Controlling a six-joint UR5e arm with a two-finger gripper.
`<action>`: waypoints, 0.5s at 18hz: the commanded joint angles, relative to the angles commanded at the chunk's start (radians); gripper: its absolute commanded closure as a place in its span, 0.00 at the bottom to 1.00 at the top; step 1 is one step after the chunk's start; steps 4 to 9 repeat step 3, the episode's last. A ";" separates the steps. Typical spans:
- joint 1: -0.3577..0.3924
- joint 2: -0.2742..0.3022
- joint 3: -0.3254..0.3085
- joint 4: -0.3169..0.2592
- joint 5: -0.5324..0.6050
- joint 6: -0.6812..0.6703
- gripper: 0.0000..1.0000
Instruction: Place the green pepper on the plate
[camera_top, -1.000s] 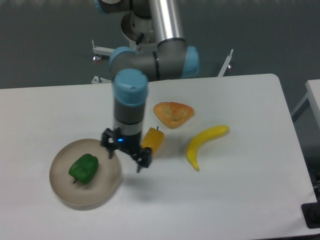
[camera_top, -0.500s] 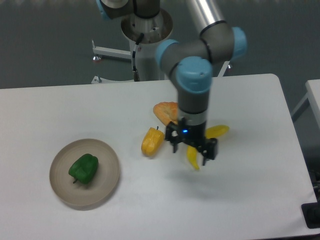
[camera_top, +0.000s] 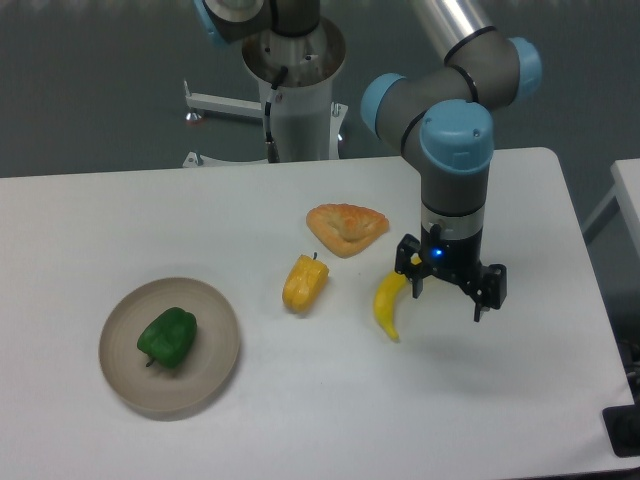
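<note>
The green pepper (camera_top: 167, 337) lies on the beige plate (camera_top: 215, 365) at the front left of the table, a little left of the plate's centre. My gripper (camera_top: 448, 296) is open and empty, far to the right of the plate, hanging above the table just right of the banana. Its two fingers (camera_top: 484, 298) point down, apart from each other.
A yellow pepper (camera_top: 304, 283) lies mid-table. An orange pastry slice (camera_top: 346, 226) sits behind it. A banana (camera_top: 388, 303) lies just left of the gripper, its upper end hidden behind the wrist. The table's right edge is close to the gripper.
The gripper has moved from beside the plate rightward across the table, past the yellow pepper and banana. The green pepper stays on the plate, unmoved.
</note>
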 joint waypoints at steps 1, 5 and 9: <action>0.000 0.002 0.000 0.000 0.002 0.000 0.00; -0.002 0.000 -0.003 0.002 0.002 0.000 0.00; -0.002 0.000 -0.003 0.002 0.002 0.000 0.00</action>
